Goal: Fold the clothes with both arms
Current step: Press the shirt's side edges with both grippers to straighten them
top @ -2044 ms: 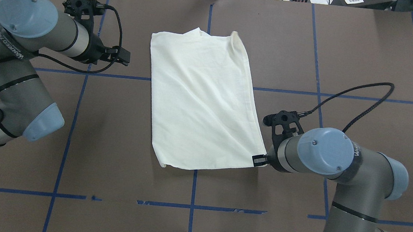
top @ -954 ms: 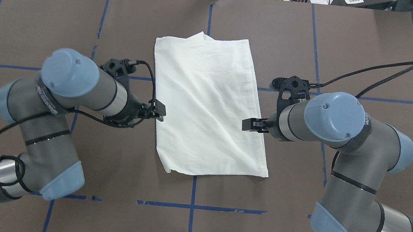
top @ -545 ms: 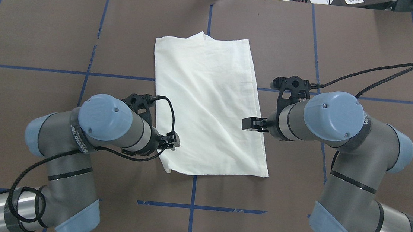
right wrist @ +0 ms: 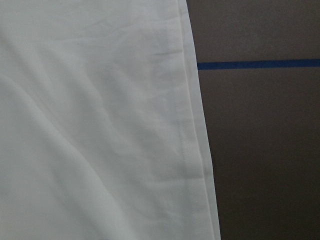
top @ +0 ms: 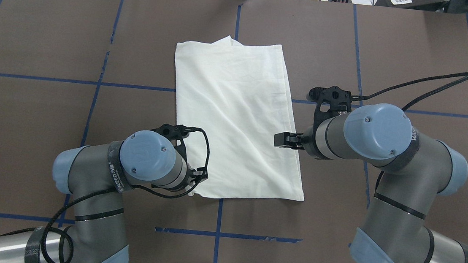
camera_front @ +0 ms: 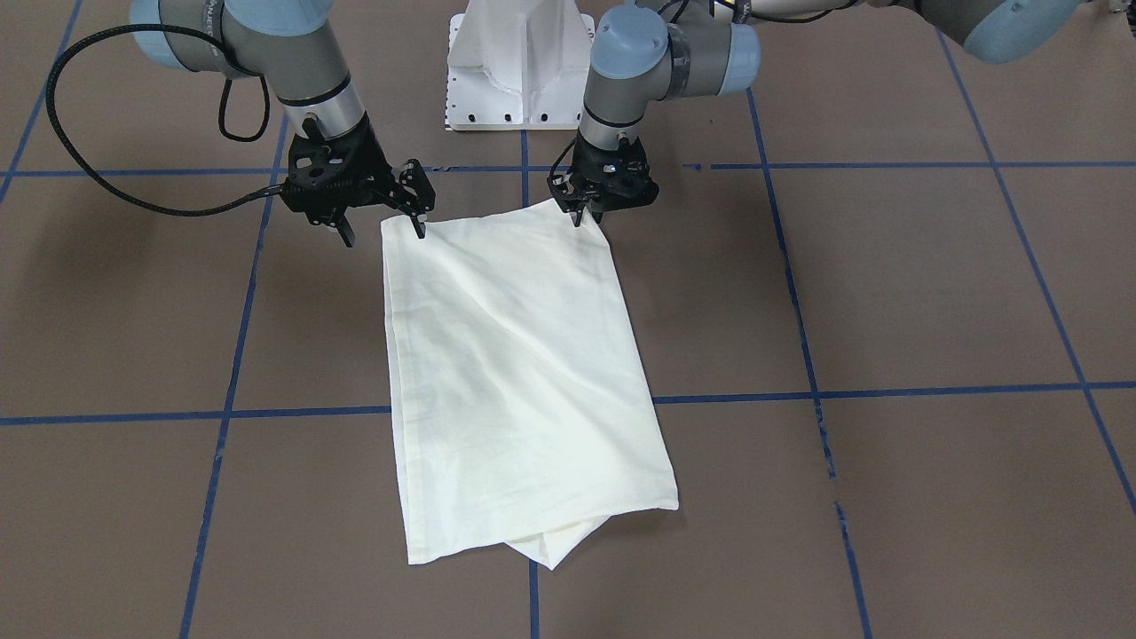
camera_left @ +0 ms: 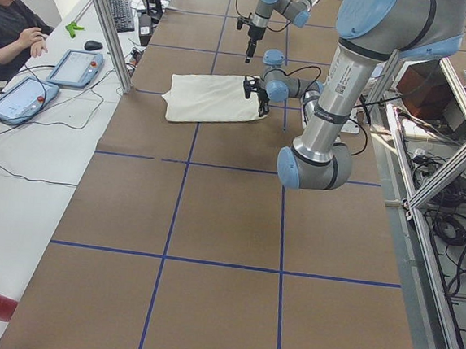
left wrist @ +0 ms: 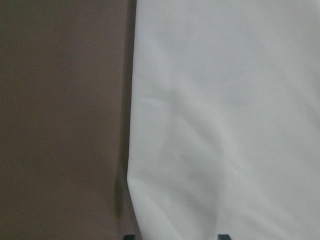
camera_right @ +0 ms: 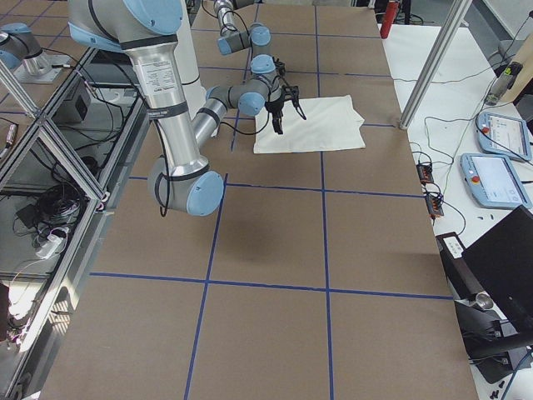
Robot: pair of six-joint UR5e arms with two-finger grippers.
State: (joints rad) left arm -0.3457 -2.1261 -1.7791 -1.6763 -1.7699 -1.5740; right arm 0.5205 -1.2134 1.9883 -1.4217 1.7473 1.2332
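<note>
Left arm (camera_front: 612, 98) bends low, jaws spread at a corner of the shirt (camera_front: 515, 373); right arm (camera_front: 311, 80) hovers over its opposite edge, jaws likewise spread.

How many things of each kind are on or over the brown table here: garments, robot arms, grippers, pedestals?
Cream folded shirt: 1
Grey-and-silver robot arms with light-blue joint caps: 2 (left arm, right arm)
Black two-finger grippers: 2 (left gripper, right gripper)
White pedestal base: 1
Total: 6
</note>
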